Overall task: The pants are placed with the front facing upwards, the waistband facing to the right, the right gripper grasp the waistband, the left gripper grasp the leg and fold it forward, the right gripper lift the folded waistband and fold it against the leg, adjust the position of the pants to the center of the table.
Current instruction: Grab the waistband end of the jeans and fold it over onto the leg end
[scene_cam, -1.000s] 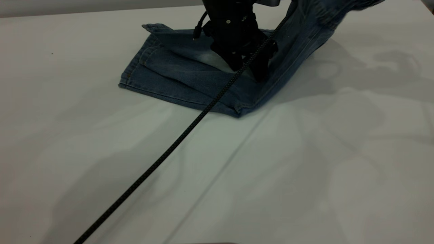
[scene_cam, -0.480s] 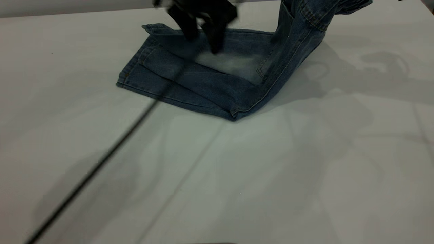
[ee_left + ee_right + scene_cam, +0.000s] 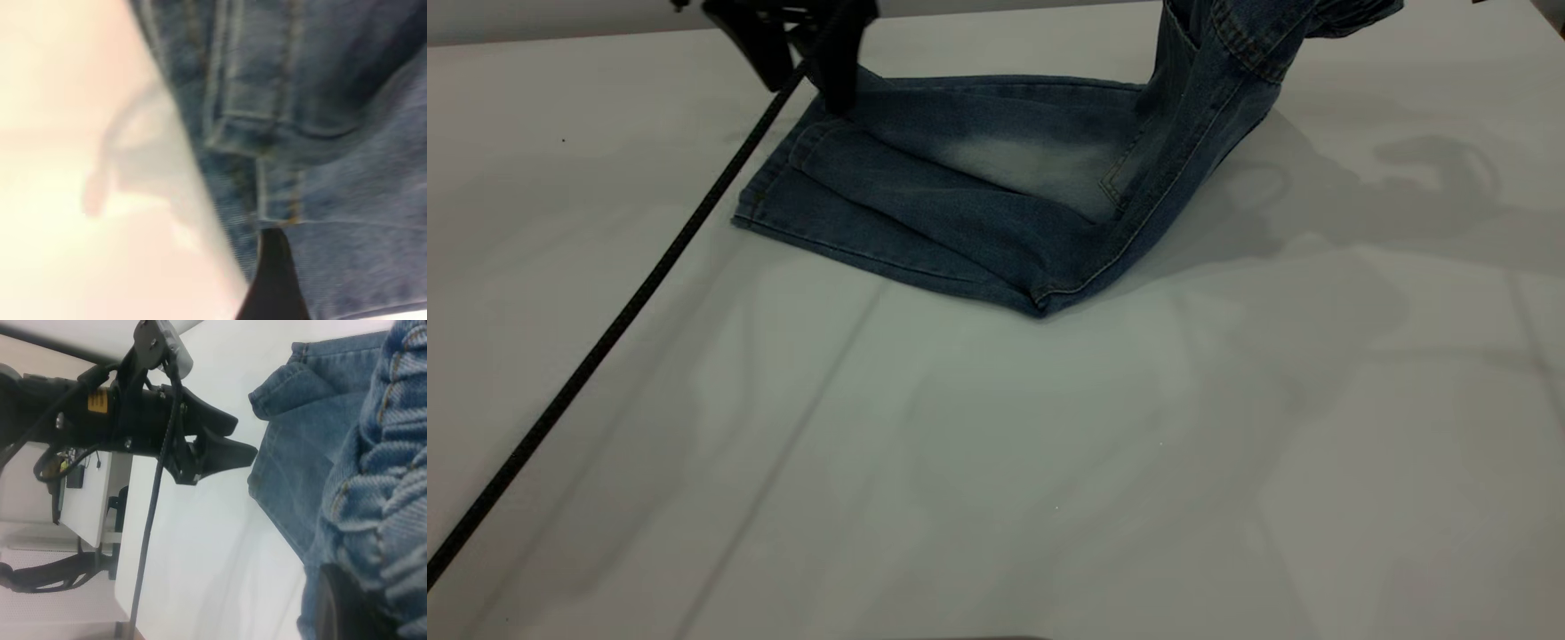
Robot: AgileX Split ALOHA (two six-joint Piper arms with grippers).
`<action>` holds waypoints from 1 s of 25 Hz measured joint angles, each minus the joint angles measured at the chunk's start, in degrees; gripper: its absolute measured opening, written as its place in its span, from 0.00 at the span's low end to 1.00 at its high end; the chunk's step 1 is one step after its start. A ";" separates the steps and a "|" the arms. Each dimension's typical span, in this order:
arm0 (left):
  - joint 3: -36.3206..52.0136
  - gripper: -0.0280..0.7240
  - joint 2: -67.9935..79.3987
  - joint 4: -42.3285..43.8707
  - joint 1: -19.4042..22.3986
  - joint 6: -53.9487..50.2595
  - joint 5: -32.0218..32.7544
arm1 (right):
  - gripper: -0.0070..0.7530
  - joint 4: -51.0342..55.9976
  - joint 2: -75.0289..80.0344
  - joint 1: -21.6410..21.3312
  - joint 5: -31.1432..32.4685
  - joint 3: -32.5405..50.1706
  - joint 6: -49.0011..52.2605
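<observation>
The blue denim pants point(image 3: 978, 204) lie folded lengthwise on the white table point(image 3: 1049, 462), leg hems to the left. Their right end rises steeply off the table and leaves the exterior view at the top. In the right wrist view, the gathered waistband point(image 3: 393, 473) is pinched in my right gripper point(image 3: 347, 607), which is shut on it. My left gripper point(image 3: 805, 93) hovers open and empty just above the far hem corner. The right wrist view also shows the left gripper point(image 3: 245, 439) beside the hems, fingers apart. The left wrist view shows one dark finger point(image 3: 273, 280) over the stitched hem.
The left arm's black braided cable point(image 3: 605, 338) runs diagonally across the table from the gripper to the lower left edge. The pants sit in the far half of the table, and bare tabletop spreads in front of them and to both sides.
My left gripper has swung left from over the middle of the pants to their hem end, cable following. The waistband end first shifted slightly left, then held still.
</observation>
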 joint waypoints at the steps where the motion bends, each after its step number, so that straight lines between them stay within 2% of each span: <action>1: 0.00 0.70 0.42 -0.35 0.29 1.09 -0.19 | 0.12 0.00 0.00 0.00 0.00 0.00 -0.01; 13: -0.10 0.70 6.56 -1.47 0.37 5.02 -3.74 | 0.12 0.52 -0.36 1.15 2.82 -0.68 0.45; 18: -0.10 0.70 6.56 -2.23 0.37 5.08 -3.81 | 0.12 0.47 -0.43 7.21 2.17 -7.31 4.50; 25: -0.17 0.70 6.57 -2.41 0.37 4.83 -3.81 | 0.12 0.67 2.02 15.99 -6.66 -15.03 8.14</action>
